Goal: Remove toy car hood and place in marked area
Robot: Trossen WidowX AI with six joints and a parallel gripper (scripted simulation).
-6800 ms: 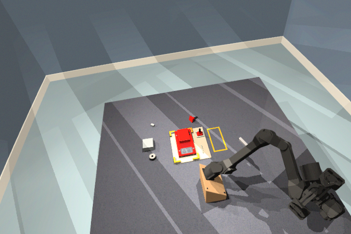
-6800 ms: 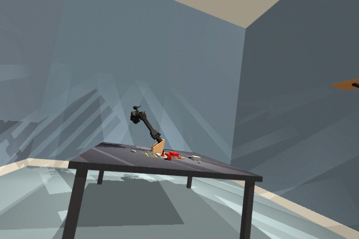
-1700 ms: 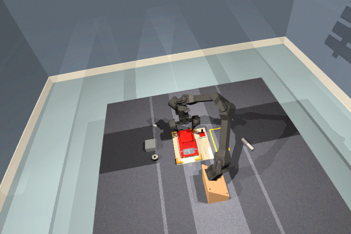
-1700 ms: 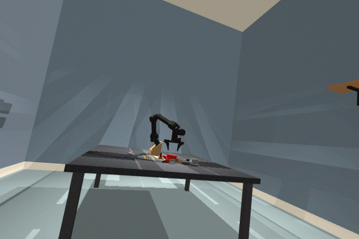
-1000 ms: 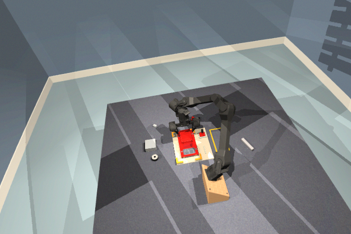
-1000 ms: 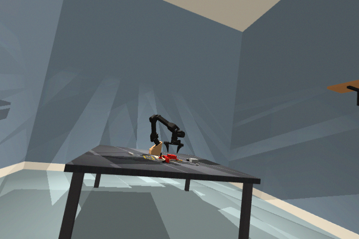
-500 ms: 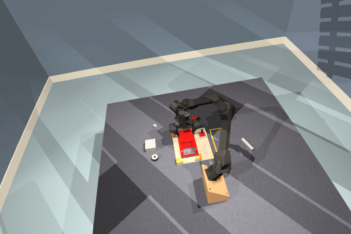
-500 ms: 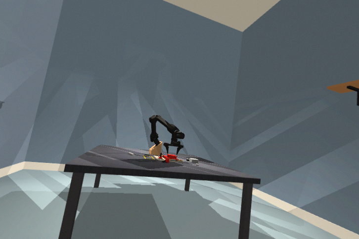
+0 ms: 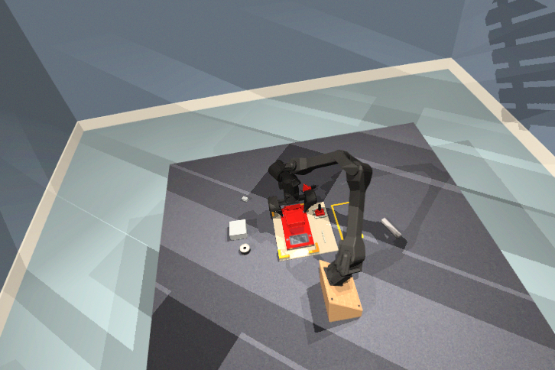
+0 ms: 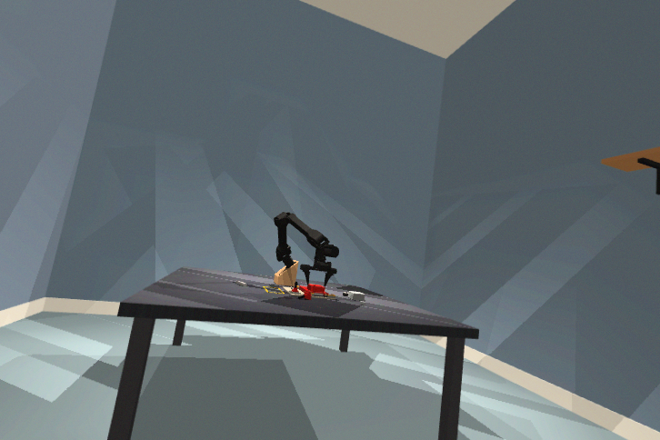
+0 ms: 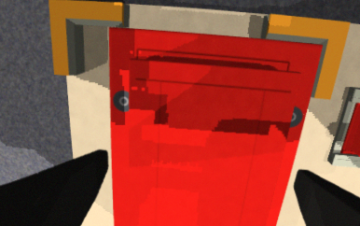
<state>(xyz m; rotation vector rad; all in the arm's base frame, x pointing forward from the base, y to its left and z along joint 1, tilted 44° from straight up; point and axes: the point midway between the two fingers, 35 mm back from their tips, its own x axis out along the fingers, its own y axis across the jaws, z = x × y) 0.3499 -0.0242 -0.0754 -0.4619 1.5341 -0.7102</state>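
Observation:
The red toy car (image 9: pixel 304 233) (image 10: pixel 316 288) (image 11: pixel 200 112) sits on a cream board (image 9: pixel 330 245) (image 11: pixel 89 122) between corner brackets. Its raised red part lies toward the far end in the top view; I cannot tell the hood's exact edges. My gripper (image 9: pixel 293 212) (image 10: pixel 317 284) (image 11: pixel 200 168) is open and empty, pointing down over the car. In the wrist view one fingertip stands on each side of the red body, with a gap to it. The marked area's yellow outline (image 9: pixel 337 222) lies right of the board, partly hidden by the arm.
A red piece with a black knob (image 9: pixel 319 212) sits in a holder on the board. Another red piece (image 9: pixel 306 187) lies beyond the board. A white block (image 9: pixel 238 229) and a ring (image 9: pixel 245 248) lie left. A pale bar (image 9: pixel 391 226) lies right. The wooden arm base (image 9: pixel 345 303) stands near.

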